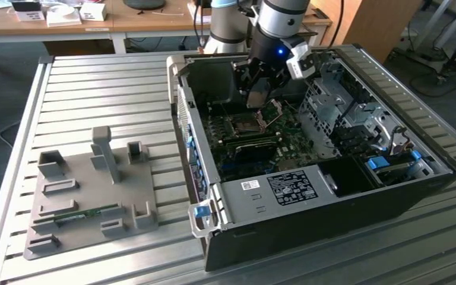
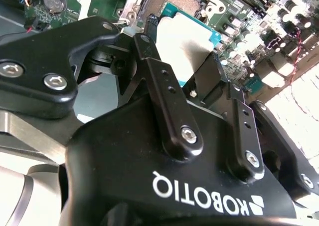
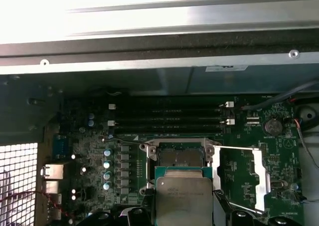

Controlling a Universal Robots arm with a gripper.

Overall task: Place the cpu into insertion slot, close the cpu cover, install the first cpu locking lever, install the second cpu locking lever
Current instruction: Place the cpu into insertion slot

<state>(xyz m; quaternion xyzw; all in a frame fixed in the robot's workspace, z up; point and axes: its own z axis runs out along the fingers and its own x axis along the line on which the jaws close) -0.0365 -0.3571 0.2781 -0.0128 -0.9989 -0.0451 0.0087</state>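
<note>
My gripper (image 2: 182, 56), black with two jointed fingers (image 2: 160, 81), is closed on the cpu (image 2: 185, 39), a small flat square chip with a silver-grey metal top and a teal-green rim. It pinches the chip by two opposite edges.

In the first wrist view the cpu faces the camera with its metal top. It hangs above the green motherboard (image 3: 89, 151), close to the insertion slot (image 3: 180, 154) and not seated in it. The insertion slot is a square socket with a dark frame and a bare pin field. The cpu cover (image 3: 241, 178), a thin silvery metal plate with a large square window, stands swung open on its hinge beside the socket. Long black memory slots (image 3: 167, 118) run along another side of the socket.

In the exterior view my arm reaches down into an open black computer case (image 1: 315, 208). The case lies on its side on a slatted metal table (image 1: 93, 83), and my gripper is low inside it, over the motherboard. On the exterior view's left, well apart from the case, a grey fixture plate (image 1: 85, 190) with upright posts holds a thin green memory stick (image 1: 78, 217)
</note>
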